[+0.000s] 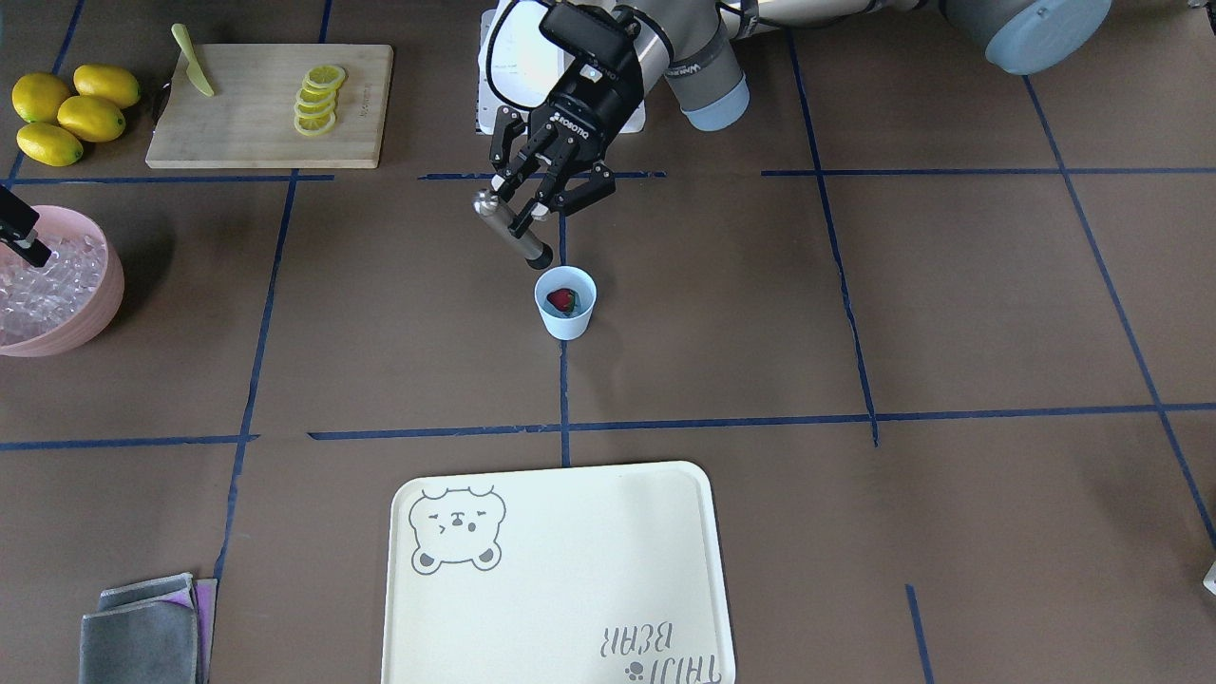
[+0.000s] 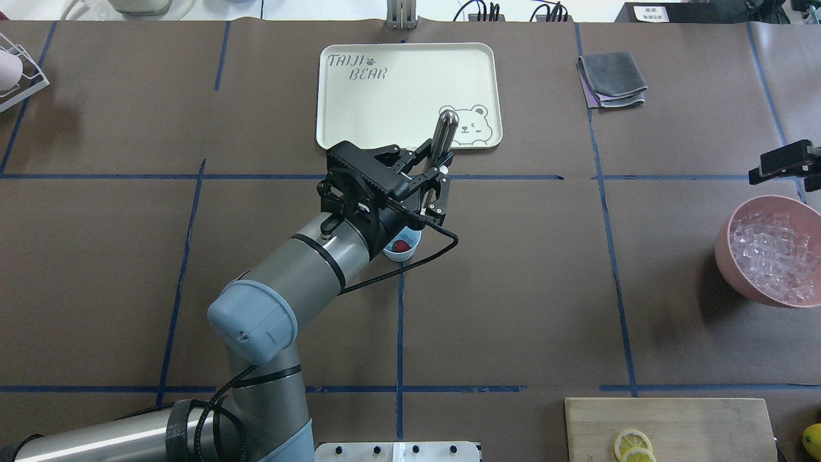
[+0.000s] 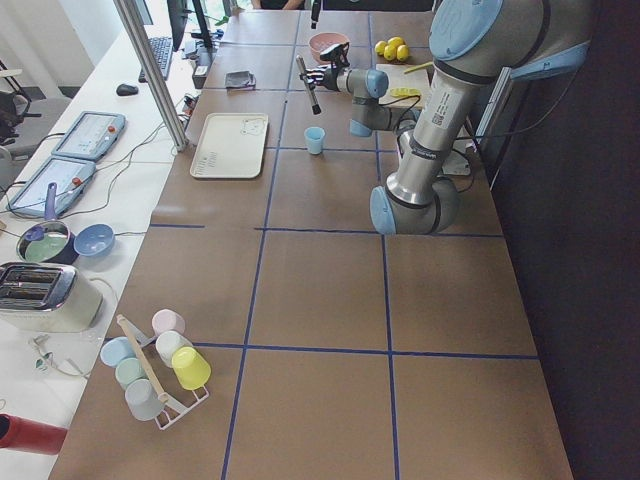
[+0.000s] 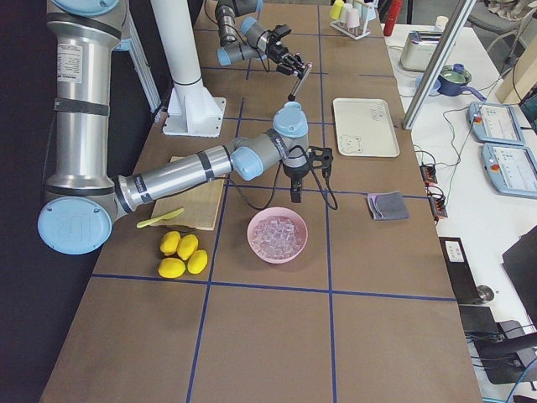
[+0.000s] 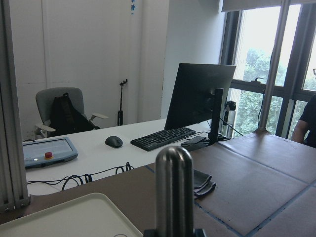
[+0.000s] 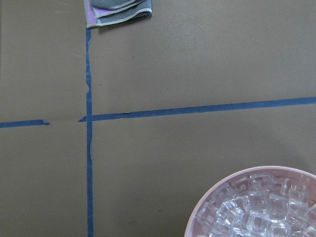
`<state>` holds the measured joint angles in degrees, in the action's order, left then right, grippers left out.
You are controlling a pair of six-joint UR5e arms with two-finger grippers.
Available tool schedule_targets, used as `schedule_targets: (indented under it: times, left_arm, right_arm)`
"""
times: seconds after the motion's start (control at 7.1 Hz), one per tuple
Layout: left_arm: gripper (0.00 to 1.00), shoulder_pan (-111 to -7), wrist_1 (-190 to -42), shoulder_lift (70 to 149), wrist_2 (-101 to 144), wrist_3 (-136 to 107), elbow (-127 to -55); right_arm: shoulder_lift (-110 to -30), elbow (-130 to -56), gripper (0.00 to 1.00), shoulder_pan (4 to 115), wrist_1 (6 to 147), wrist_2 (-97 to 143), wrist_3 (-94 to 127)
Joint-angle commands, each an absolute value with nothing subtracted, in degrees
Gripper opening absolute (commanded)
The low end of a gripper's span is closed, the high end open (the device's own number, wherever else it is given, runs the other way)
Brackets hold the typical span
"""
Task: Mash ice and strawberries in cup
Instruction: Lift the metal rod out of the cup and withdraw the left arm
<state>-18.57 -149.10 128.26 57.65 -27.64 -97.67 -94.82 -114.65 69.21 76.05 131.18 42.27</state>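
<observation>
The pale blue cup point(image 1: 565, 318) stands at the table's middle with one red strawberry point(image 1: 562, 300) inside it. I see no ice in the cup. The ice point(image 1: 43, 280) fills a pink bowl point(image 1: 90, 318). My left gripper point(image 1: 528, 217) is shut on a metal muddler point(image 1: 513, 230), which is tilted, its lower end just above and behind the cup's rim. From overhead the left wrist partly covers the cup point(image 2: 405, 250). My right gripper point(image 2: 784, 163) hovers by the bowl's edge; its fingers are wide open.
A cream tray point(image 1: 560, 570) lies on the operators' side of the cup. A cutting board point(image 1: 247, 133) with lemon slices and a green knife point(image 1: 195, 66), whole lemons point(image 1: 66, 114) and folded grey cloths point(image 1: 142, 632) sit near the edges. A cup rack point(image 3: 150, 365) stands far off.
</observation>
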Motion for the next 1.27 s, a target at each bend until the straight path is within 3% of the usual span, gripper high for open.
schedule_targets:
  times: [0.0,0.56,0.99,1.13]
  left_arm:
    - [0.00,-20.55,-134.10,127.36,57.48,-27.60,-104.75]
    - [0.00,-31.16,-127.30,112.82,71.31,-35.13,-106.25]
    - [0.00,-49.51,-125.61,101.11,95.89,-35.95,-104.51]
    - [0.00,-54.44,-117.59,100.55,105.29,-35.77,-102.85]
  right_arm:
    - [-94.83,-114.61,1.00,69.17,76.11,131.13,42.28]
    - [-94.83,-114.35,1.00,69.17,76.03,131.13,42.28]
    - [-94.83,-114.35,1.00,69.17,76.03,131.13,42.28]
    - [-94.83,-114.35,1.00,69.08,76.03,131.05,42.28]
